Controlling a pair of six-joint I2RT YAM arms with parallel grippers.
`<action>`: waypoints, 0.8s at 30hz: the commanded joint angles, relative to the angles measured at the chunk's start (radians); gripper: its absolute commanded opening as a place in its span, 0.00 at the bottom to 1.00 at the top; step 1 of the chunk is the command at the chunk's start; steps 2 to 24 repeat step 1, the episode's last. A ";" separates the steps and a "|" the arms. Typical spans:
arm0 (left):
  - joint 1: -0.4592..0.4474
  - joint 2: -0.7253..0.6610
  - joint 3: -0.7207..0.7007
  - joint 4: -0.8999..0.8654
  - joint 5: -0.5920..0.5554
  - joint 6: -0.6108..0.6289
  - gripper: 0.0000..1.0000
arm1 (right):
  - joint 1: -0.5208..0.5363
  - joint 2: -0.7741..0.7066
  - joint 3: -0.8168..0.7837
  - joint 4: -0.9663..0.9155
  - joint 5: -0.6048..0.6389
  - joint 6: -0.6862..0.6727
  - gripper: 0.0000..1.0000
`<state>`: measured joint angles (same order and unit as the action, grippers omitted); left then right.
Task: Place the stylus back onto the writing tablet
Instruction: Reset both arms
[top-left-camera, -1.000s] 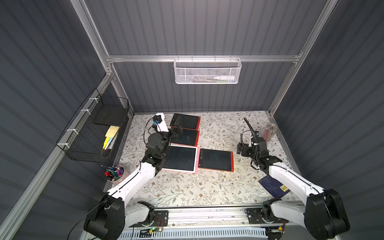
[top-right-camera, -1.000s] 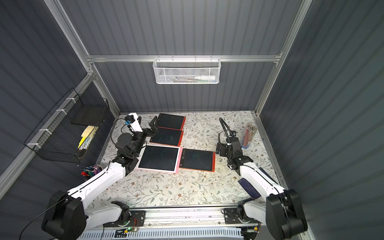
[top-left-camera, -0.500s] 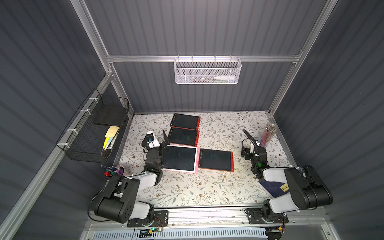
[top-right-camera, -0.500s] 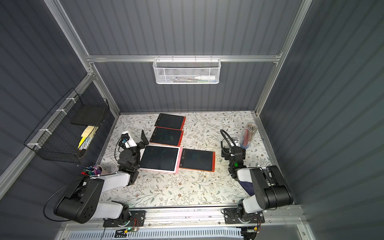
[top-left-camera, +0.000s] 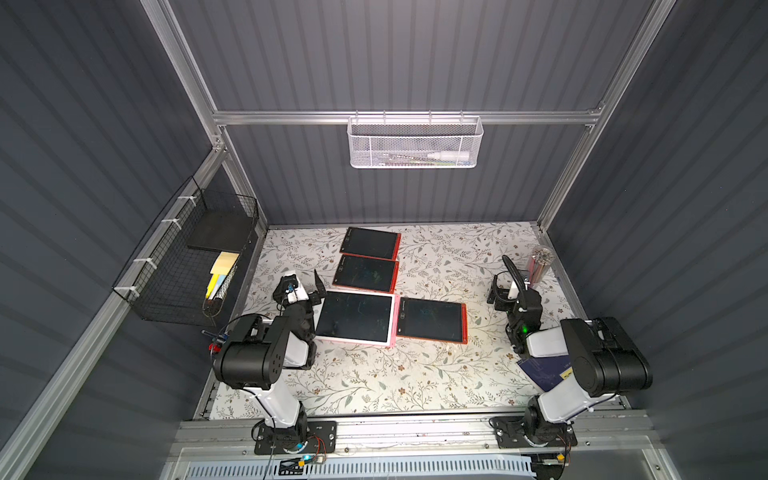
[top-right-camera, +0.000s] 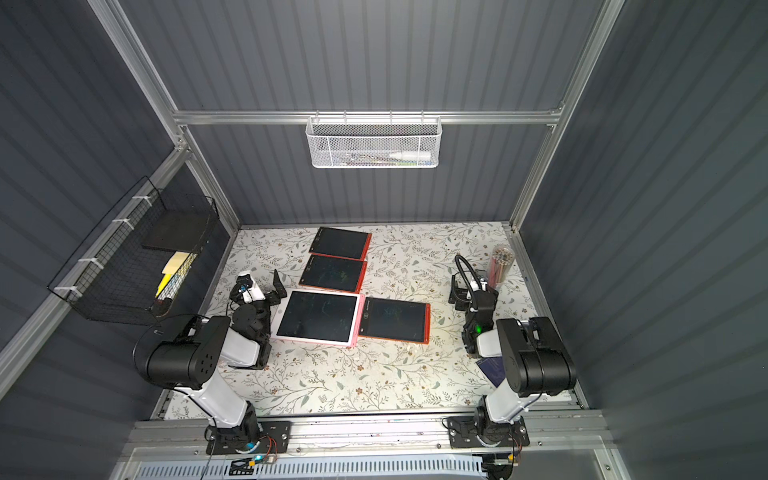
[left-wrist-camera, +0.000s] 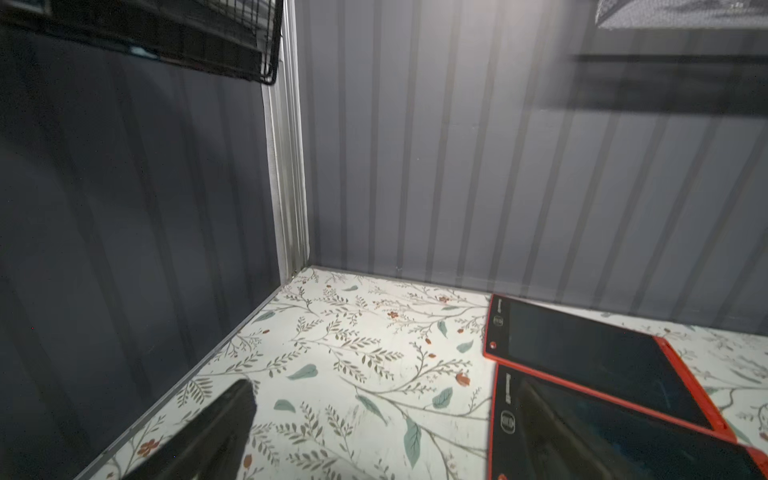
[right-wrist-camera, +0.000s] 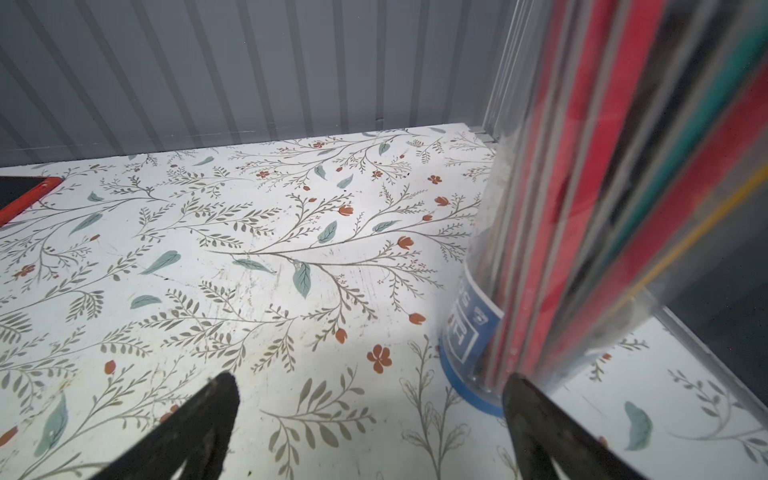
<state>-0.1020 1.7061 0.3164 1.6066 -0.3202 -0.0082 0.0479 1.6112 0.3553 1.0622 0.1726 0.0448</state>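
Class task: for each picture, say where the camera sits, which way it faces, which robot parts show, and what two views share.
Top views: high in front, looking down on table and four tablets; both arms show.
Left wrist: low, facing the back left corner past two red tablets; both fingers show.
Right wrist: low, facing the back wall, pencil tube close; both fingers show.
Shared: wrist views both see table and back wall.

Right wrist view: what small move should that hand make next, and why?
Probably ease the right hand sideways, away from the clear plastic tube of coloured pencils and toward the red-framed writing tablet. The hand is open and empty, the tube stands close beside one finger, and this view shows nothing loose to grasp.
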 joint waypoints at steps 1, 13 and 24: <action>0.001 -0.010 0.022 0.244 0.026 -0.023 0.99 | -0.028 0.014 0.010 0.017 -0.068 0.008 0.99; 0.001 -0.010 0.022 0.244 0.026 -0.023 0.99 | -0.028 0.014 0.010 0.017 -0.068 0.008 0.99; 0.001 -0.010 0.022 0.244 0.026 -0.023 0.99 | -0.028 0.014 0.010 0.017 -0.068 0.008 0.99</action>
